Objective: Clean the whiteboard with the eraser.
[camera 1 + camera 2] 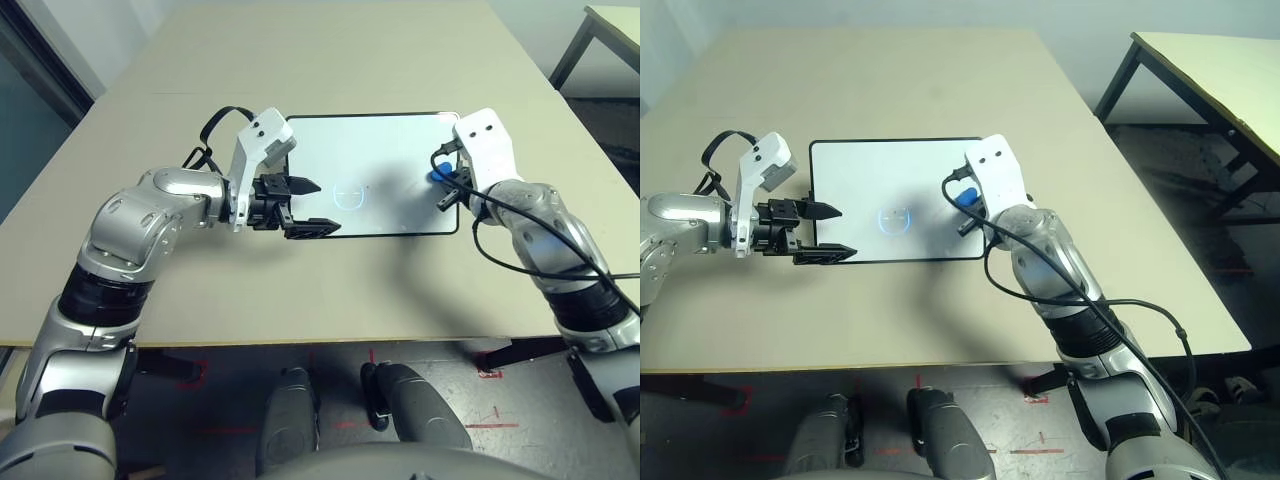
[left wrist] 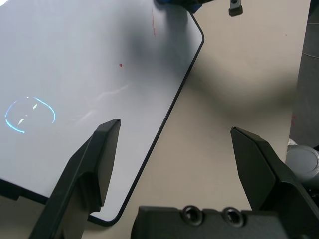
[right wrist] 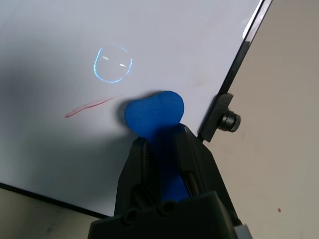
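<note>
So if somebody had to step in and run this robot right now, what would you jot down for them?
Right gripper: fingers shut on the small bright blue eraser, held at the right end of the board.
Left gripper: fingers open and holding nothing, at the board's near left corner.
The rectangular white whiteboard with a thin black frame lies flat on the beige table.
Done: eraser picked up and brought to the board.
Left: a short red stroke beside the eraser, a small red dot and a thin red line remain. The bluish ring looks like a lamp reflection, not ink.
</note>
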`<control>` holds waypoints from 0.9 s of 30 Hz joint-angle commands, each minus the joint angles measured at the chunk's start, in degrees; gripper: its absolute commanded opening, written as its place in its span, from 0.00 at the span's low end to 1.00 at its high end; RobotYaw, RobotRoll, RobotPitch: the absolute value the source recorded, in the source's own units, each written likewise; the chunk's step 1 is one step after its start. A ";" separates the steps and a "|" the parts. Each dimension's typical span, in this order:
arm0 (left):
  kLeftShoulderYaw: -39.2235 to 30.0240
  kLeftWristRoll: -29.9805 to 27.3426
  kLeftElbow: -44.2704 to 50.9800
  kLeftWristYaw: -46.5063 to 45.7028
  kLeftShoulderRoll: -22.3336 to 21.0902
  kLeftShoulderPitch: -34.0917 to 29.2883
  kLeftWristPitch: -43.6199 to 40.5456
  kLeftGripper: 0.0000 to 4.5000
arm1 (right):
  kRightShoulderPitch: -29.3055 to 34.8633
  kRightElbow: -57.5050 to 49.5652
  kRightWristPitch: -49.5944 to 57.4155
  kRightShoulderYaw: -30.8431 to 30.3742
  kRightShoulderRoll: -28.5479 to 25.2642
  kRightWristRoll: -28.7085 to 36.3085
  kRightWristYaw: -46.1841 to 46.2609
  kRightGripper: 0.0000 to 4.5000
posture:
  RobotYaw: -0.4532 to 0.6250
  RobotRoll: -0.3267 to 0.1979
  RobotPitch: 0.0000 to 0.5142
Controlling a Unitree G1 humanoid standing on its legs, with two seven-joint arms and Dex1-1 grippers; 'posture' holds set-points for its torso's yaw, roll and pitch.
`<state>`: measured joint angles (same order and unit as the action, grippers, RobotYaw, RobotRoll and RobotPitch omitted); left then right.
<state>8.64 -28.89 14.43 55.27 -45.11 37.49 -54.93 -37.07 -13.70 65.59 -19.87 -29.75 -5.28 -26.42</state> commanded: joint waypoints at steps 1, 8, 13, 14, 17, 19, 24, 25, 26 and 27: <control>0.90 0.44 -0.18 -0.01 0.00 -0.37 -0.24 1.00 | 2.13 3.20 1.35 -4.96 2.14 1.33 -1.54 0.13 | 0.36 0.62 0.29; 0.92 0.28 -0.05 -0.21 0.18 0.02 -0.62 1.00 | -0.43 4.65 -0.24 -7.30 5.45 0.85 -1.57 0.13 | 0.36 0.62 0.29; 0.78 0.00 0.44 -0.58 0.32 0.03 -1.16 1.00 | -2.21 6.68 -1.66 -8.06 7.03 0.42 -1.70 0.13 | 0.37 0.62 0.30; 0.73 -0.06 0.52 -0.64 0.31 0.01 -1.27 1.00 | -2.54 7.04 -1.95 -8.16 7.30 0.34 -1.72 0.13 | 0.37 0.62 0.30; 0.61 -0.17 0.72 -0.79 0.31 -0.06 -1.52 1.00 | -3.69 8.24 -2.98 -8.56 8.25 0.12 -1.80 0.13 | 0.37 0.62 0.30; 0.50 -0.28 1.00 -0.97 0.38 -0.16 -1.74 1.00 | -4.65 9.05 -3.82 -8.99 9.13 -0.08 -1.86 0.13 | 0.37 0.62 0.30; 0.38 -0.48 1.41 -1.34 0.62 -0.27 -2.11 1.00 | -6.60 10.91 -5.57 -9.86 11.23 -0.59 -2.26 0.13 | 0.37 0.62 0.30; 0.35 -0.50 1.41 -1.40 0.68 -0.22 -2.18 1.00 | -6.94 11.23 -5.87 -10.00 11.62 -0.69 -2.34 0.13 | 0.37 0.62 0.30; 0.33 -0.54 1.45 -1.46 0.72 -0.19 -2.27 1.00 | -7.18 11.46 -6.16 -10.13 11.90 -0.80 -2.45 0.13 | 0.37 0.62 0.30; 0.30 -0.60 1.53 -1.54 0.75 -0.20 -2.37 1.00 | -7.33 11.62 -6.43 -10.23 12.15 -0.92 -2.57 0.13 | 0.37 0.62 0.30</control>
<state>8.64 -29.34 15.15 53.81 -44.31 37.51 -56.73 -44.73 -4.54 59.60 -27.70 -18.60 -6.60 -28.10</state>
